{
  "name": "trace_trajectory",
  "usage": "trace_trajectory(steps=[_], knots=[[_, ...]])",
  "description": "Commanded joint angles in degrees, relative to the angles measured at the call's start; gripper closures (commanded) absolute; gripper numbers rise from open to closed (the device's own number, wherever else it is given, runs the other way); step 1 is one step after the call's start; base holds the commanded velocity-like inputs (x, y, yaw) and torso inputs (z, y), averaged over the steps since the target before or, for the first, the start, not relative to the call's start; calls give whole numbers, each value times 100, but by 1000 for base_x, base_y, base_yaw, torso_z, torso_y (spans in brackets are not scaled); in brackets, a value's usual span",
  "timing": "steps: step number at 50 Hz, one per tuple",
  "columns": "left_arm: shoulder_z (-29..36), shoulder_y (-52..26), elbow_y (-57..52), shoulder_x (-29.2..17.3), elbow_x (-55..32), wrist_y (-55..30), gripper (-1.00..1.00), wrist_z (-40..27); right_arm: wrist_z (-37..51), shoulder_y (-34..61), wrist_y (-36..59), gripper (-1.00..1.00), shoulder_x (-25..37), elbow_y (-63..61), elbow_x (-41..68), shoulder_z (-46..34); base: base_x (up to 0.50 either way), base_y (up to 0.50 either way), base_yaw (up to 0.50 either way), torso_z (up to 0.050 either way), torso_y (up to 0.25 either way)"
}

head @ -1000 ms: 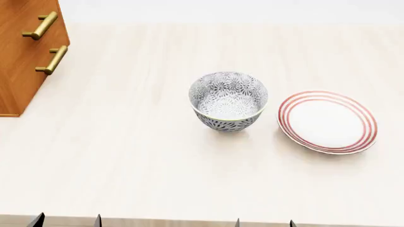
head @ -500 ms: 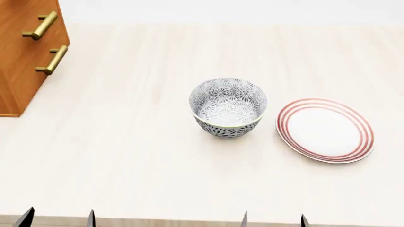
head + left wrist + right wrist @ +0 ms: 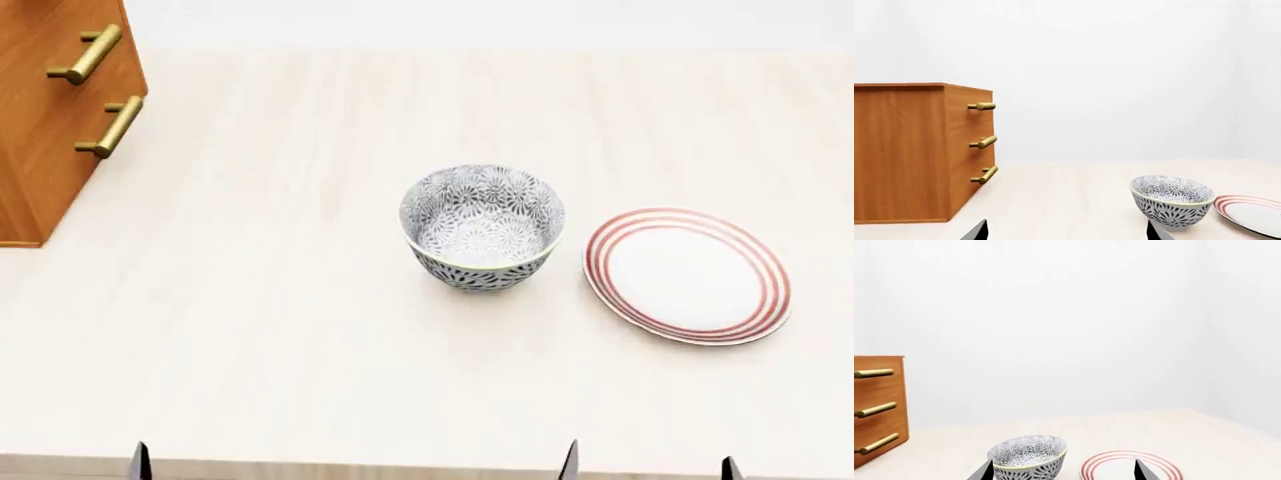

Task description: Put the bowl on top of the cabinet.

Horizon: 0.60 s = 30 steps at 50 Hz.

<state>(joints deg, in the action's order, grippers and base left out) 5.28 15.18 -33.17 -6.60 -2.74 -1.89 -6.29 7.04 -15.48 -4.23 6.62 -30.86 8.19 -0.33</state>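
Note:
The bowl (image 3: 482, 228), deep and white with a dense dark floral pattern, stands upright on the pale table (image 3: 267, 330) near its middle. The cabinet (image 3: 54, 130), orange-brown with brass handles, stands at the far left. In the left wrist view my left gripper (image 3: 1066, 235) is open and empty, with the bowl (image 3: 1171, 201) ahead of one fingertip and the cabinet (image 3: 914, 150) further off. My right gripper (image 3: 1063, 474) is open too, short of the bowl (image 3: 1029, 456). Only dark fingertips (image 3: 570, 464) show at the head view's bottom edge.
A flat white plate (image 3: 687, 275) with red rings lies just right of the bowl, close to it but apart. The table's front edge (image 3: 400, 468) runs along the bottom of the head view. A white wall stands behind the table.
The head view held steady, but bowl and plate sit lower in the picture. The left fingertips at the bottom edge shifted left, and the right pair shifted right and spread wider. Bowl and plate have moved slightly toward the table's front edge.

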Motion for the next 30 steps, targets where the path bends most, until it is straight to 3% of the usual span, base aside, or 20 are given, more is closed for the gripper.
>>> trace_trajectory(steps=[1, 17, 30], knots=[[31, 275, -414, -109, -22, 160, -100, -135, 82, -251, -206, -100, 103, -334, 64, -19, 0, 0, 0, 0, 0], [105, 256, -397, -214, -93, 163, -100, -228, 341, -211, -405, -100, 104, -194, -206, -83, 0, 32, 0, 0, 0], [157, 265, -418, -283, -110, 180, -100, -313, 437, -192, -378, -100, 179, -195, -95, -113, 0, 500, 0, 0, 0]])
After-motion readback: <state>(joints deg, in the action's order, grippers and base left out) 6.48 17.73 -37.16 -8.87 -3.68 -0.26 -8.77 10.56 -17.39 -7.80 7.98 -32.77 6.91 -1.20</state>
